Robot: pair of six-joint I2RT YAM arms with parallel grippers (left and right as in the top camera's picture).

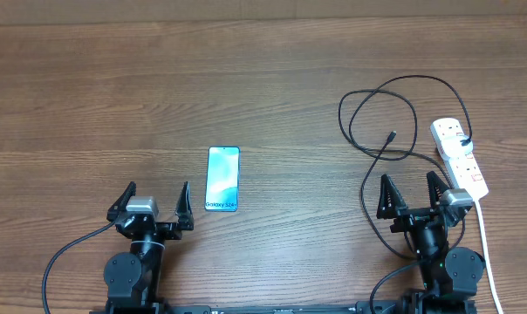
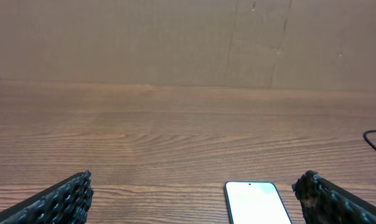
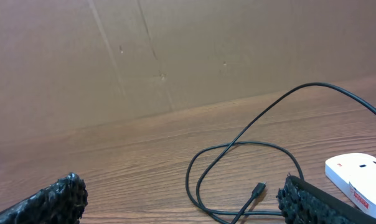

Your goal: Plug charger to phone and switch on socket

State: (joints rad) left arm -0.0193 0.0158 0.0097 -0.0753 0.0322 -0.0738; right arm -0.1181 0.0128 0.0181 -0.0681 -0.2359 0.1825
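Observation:
The phone [image 1: 222,178] lies flat on the wooden table with its light blue screen up, just right of and ahead of my left gripper [image 1: 154,201], which is open and empty. The phone's top end shows in the left wrist view [image 2: 256,200] near the right finger. The black charger cable [image 1: 379,113] lies in loops at the right, its connector tip [image 1: 392,136] free on the table. It is also in the right wrist view [image 3: 258,189]. The white socket strip [image 1: 460,159] lies at the far right. My right gripper [image 1: 412,194] is open and empty, just short of the cable.
The strip's white cord [image 1: 485,235] runs toward the front edge beside the right arm. A brown cardboard wall [image 2: 188,37] stands behind the table's far edge. The socket's end shows in the right wrist view [image 3: 359,174].

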